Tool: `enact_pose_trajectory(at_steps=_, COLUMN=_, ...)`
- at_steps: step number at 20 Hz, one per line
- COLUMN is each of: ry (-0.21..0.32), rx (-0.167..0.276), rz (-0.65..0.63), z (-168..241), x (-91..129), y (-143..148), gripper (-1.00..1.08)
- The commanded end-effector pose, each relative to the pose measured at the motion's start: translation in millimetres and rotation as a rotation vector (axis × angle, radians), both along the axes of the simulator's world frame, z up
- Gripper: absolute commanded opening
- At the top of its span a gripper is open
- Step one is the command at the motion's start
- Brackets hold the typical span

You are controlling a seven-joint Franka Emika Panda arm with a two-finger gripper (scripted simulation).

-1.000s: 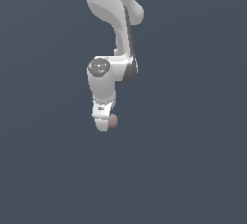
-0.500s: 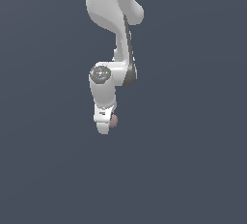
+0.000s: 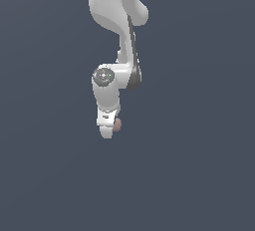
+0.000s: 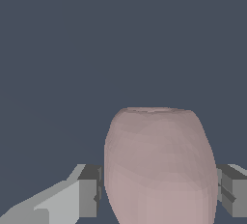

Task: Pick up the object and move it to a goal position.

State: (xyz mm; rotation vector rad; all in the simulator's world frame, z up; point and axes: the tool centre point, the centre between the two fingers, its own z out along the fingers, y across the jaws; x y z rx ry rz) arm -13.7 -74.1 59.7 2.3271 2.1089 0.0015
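Slightly shifted leftward, pincer pinches the object, long axis along fingers.

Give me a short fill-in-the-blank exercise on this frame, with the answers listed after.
1. The object sits between the two ____ of the gripper.
2. The object's colour is a dull pinkish-____.
3. In the exterior view, the object shows on the ____ side of the gripper's tip.
4. In the wrist view, the object is ____ than the gap the fingers could span, since a finger shows on each side of it.

Answers: fingers; brown; right; narrower
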Motion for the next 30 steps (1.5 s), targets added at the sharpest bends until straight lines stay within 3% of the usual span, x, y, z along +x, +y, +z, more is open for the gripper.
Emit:
enact_pose_trajectory(at_steps=1, ry=0.000, rx=0.000, rz=0.000, z=1, x=0, y=0, gripper=-1.00)
enact_pose_trajectory(at_steps=14, ry=0.000, rx=-0.001, rz=0.000, z=56, x=-13, y=8, gripper=-1.00)
enact_pose_trajectory(at_steps=30, ry=0.001, rx=0.000, rz=0.003, z=225, x=-50, y=36, gripper=-1.00)
